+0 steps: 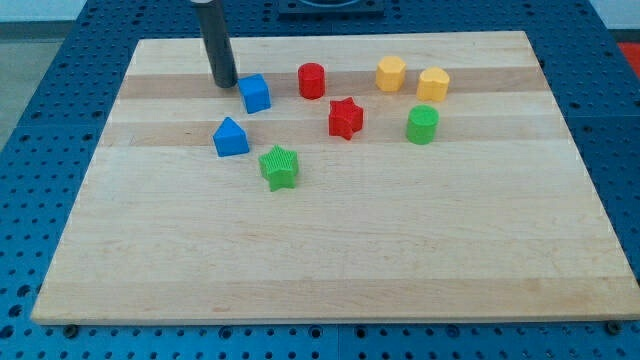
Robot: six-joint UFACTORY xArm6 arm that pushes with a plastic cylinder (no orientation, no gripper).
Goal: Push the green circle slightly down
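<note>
The green circle (422,124) is a short green cylinder at the view's upper right of the wooden board (330,260). It sits just below the right yellow block (433,84) and to the right of the red star (346,118). My tip (224,82) rests on the board at the view's upper left, just left of a blue cube (255,93). It is far to the left of the green circle, with the red circle (312,80) and red star between them.
A second blue block (230,137), house-shaped, lies below my tip. A green star (279,167) lies below and right of it. A second yellow block (390,73) sits left of the first. Blue perforated table surrounds the board.
</note>
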